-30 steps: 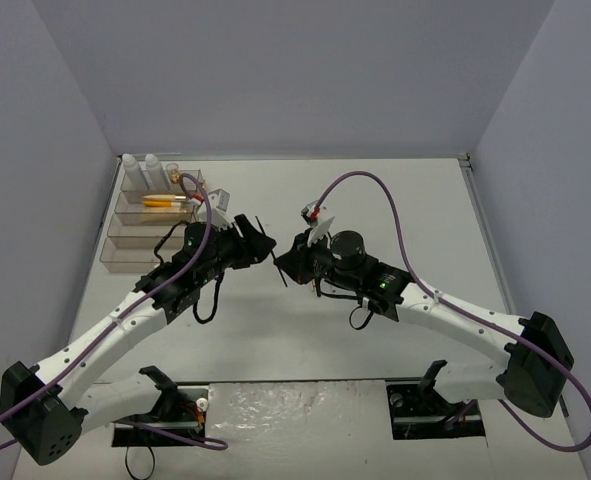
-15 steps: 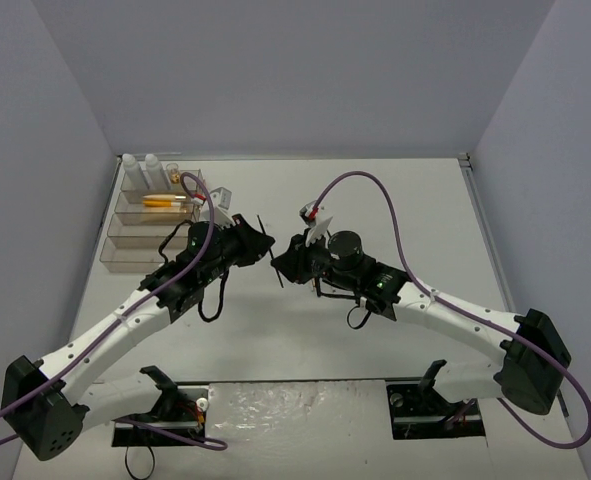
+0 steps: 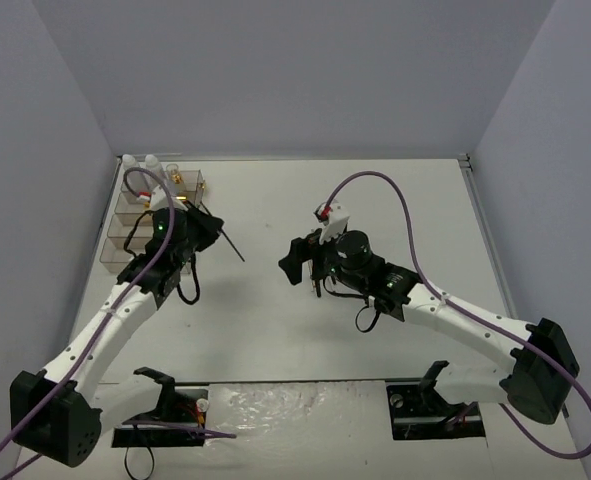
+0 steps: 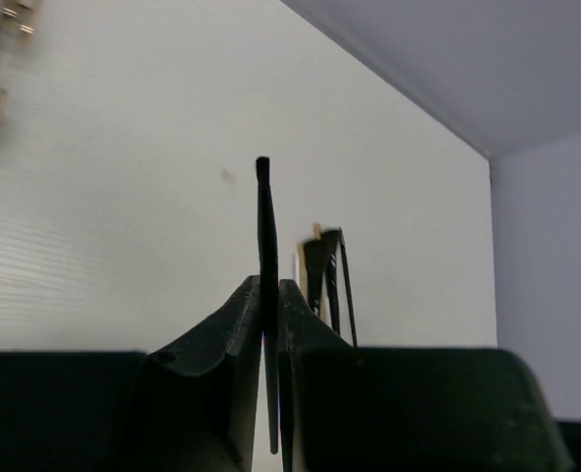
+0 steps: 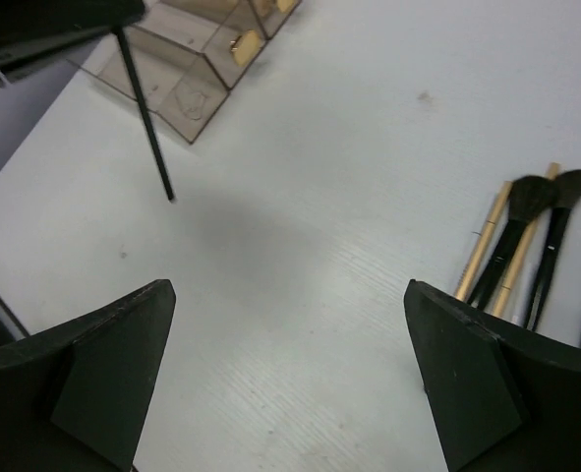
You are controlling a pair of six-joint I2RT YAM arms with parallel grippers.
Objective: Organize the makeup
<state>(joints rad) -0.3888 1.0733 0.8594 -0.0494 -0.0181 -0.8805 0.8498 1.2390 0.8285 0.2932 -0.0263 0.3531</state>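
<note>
From above, your left gripper (image 3: 213, 226) has pulled away from the middle of the table (image 3: 275, 200), where both grippers were nearly touching a moment ago. It now sits at the far left, just beside the clear drawer box (image 3: 118, 240), with a slim black brush (image 3: 232, 246) sticking out to the right. The right gripper (image 3: 293, 265) stays near the centre with nothing in it. I judge the brush has changed hands and needs only to be placed in the box. Two white bottles (image 3: 140, 162) stand at the far end of the box.

In the left wrist view, the fingers are clamped tight on the black brush (image 4: 263, 246), which stands straight up between them. Beyond it, the other brushes and sticks (image 4: 324, 270) lie on the table.

In the right wrist view, the right gripper (image 5: 290, 393) has its fingers spread wide and holds nothing. The brushes and sticks (image 5: 526, 246) lie to its right, and the held brush (image 5: 145, 113) hangs beside the drawer box (image 5: 202, 69) at the far left.

No brand, label or writing can be read in any view.
</note>
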